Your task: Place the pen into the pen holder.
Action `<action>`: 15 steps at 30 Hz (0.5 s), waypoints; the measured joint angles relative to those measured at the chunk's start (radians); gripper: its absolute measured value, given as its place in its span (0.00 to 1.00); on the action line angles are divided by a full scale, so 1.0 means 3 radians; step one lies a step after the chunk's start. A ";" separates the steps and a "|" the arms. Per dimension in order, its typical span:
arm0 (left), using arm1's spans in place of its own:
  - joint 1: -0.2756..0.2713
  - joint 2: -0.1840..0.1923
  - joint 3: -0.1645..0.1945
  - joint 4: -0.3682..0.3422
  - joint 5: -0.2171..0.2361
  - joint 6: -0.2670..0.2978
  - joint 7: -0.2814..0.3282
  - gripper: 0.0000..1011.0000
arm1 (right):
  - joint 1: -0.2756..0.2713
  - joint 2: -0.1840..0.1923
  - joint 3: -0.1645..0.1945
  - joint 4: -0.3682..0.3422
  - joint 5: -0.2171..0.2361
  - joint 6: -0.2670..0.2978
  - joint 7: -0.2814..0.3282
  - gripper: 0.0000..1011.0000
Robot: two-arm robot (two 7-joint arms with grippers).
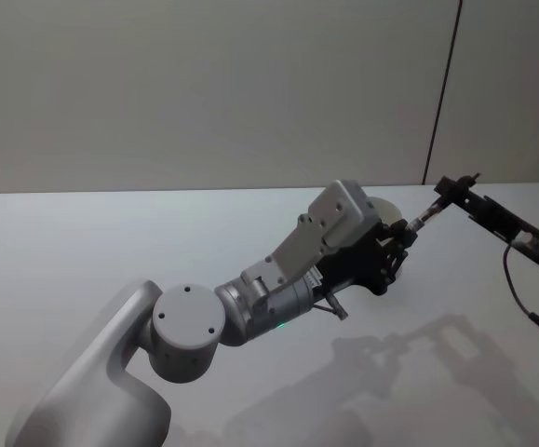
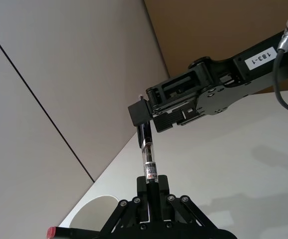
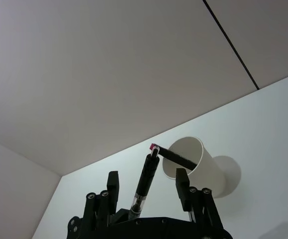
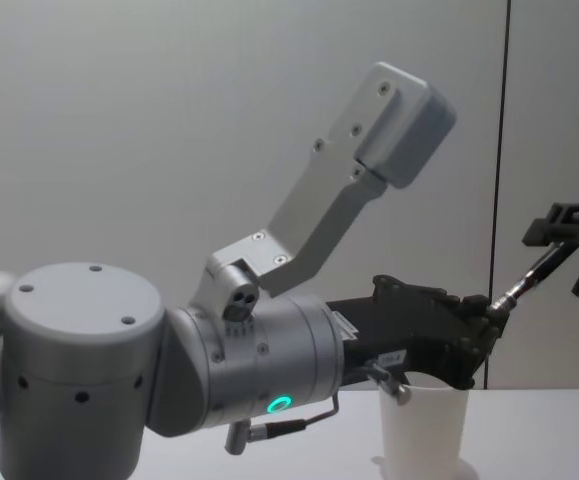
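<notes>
- Left gripper (image 4: 487,322) clamped tight on the lower end of the pen (image 4: 529,274), raised above the pen holder (image 4: 421,432).
- Pen (image 2: 146,149) slanted up in mid-air between both grippers, over the white table (image 1: 83,251).
- Right gripper (image 2: 144,115) at the pen's upper end; fingers (image 3: 113,185) spread apart on either side of the barrel, not pressing on it.
- Pen holder (image 3: 196,164) upright on the table, just beneath the left gripper (image 1: 404,238).
</notes>
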 joint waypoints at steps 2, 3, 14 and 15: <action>0.0000 0.0000 0.0000 0.0000 0.0000 0.0000 0.0000 0.13 | 0.0014 -0.0002 -0.0008 0.0018 0.0011 -0.0013 -0.0018 0.69; 0.0000 0.0000 0.0000 0.0000 0.0000 0.0000 0.0000 0.13 | 0.0018 -0.0003 -0.0009 0.0024 0.0016 -0.0018 -0.0025 0.65; 0.0000 0.0000 0.0000 0.0000 0.0000 0.0000 0.0000 0.13 | 0.0085 -0.0012 -0.0039 0.0109 0.0077 -0.0114 -0.0107 0.28; 0.0000 0.0000 0.0000 0.0000 0.0000 0.0000 0.0000 0.13 | 0.0088 -0.0012 -0.0040 0.0113 0.0083 -0.0121 -0.0110 0.27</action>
